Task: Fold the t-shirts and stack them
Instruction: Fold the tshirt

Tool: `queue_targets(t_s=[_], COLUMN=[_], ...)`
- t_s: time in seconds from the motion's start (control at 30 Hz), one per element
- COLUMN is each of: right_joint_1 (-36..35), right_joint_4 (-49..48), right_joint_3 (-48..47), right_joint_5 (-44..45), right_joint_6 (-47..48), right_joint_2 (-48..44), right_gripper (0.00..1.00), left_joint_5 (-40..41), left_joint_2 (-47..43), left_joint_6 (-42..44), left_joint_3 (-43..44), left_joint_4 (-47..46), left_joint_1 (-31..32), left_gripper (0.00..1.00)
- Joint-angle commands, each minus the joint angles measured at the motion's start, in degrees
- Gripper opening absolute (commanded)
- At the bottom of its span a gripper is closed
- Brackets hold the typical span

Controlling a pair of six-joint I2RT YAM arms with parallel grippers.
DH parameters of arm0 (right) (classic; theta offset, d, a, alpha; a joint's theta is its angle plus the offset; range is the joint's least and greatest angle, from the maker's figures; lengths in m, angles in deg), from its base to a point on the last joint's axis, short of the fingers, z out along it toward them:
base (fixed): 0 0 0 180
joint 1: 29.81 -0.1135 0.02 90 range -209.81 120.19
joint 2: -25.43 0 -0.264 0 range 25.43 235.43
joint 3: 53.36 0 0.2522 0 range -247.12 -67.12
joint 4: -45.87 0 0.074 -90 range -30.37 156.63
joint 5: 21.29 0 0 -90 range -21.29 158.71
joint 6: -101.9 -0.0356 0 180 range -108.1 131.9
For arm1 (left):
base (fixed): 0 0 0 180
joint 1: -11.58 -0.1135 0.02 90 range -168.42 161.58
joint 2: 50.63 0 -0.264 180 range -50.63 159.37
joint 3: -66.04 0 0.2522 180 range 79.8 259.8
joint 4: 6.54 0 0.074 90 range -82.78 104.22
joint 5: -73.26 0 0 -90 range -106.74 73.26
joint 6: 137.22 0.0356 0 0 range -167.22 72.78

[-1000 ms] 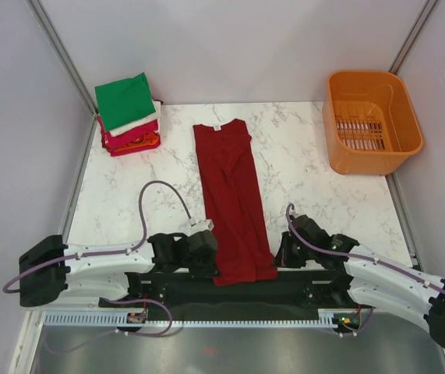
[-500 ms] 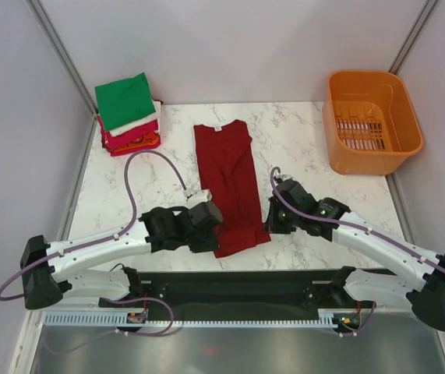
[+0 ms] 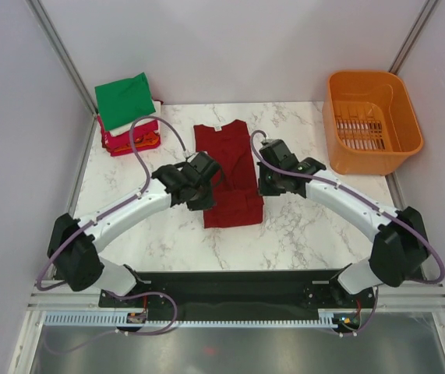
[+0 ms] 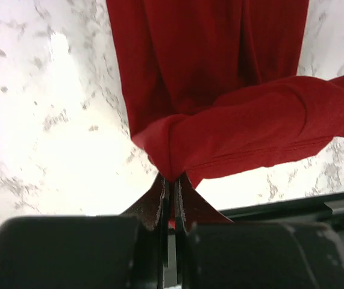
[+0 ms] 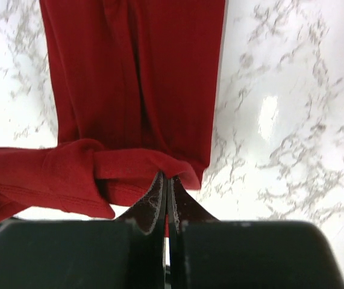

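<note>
The left jaws were clenched on the near left corner of the dark red t-shirt (image 3: 231, 160), and the right jaws were clenched on its near right corner. In the left wrist view the two fingers (image 4: 152, 208) were pressed together with a sliver of red cloth (image 4: 220, 72) between them. The right wrist view showed the same: fingers (image 5: 153, 206) closed tight on the red cloth (image 5: 135, 72).

Between the two pairs of jaws the pinched hem was raised and doubled back, sagging in a soft roll over the shirt's lower part. Ahead of the jaws the rest of the shirt lay flat on the marble counter (image 3: 308, 226), a narrow strip with its collar at the far end. A small white label (image 3: 217, 127) sat at the collar; nothing on it could be read.

Well beyond the left jaws and off to their left, a stack of folded t-shirts (image 3: 128, 125) rested at the counter's far corner. It had a green one (image 3: 125, 100) on top, a white edge (image 3: 153, 115) under it, then pink-red (image 3: 125, 139) and orange (image 3: 149, 143). Beyond the right jaws and off to their right stood an orange plastic basket (image 3: 370, 162), well apart from the red shirt. No brand or writing showed anywhere.
</note>
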Motion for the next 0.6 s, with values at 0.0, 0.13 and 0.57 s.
queue_targets(t_s=[0.0, 0.13, 0.57], right_joint_1=[2.95, 4.71, 10.95], right_joint_4=[-0.69, -1.31, 4.74], right_joint_3=[-5.93, -11.11, -38.09], right_joint_5=[1.26, -0.40, 4.95], right_joint_6=[4.35, 5.41, 6.65], right_joint_2=[4.70, 10.93, 37.40], right_gripper=[0.00, 0.00, 0.93], left_joint_5=[-0.98, -2.99, -8.53], left_joint_2=[2.79, 7.71, 33.63], left_joint_6=[9.17, 14.07, 23.95], left_joint_3=[4.12, 7.19, 28.44], left_joint_4=[1.13, 0.26, -1.42], left_joint_1=[-4.58, -8.11, -25.06], left_gripper=[0.02, 0.02, 0.99])
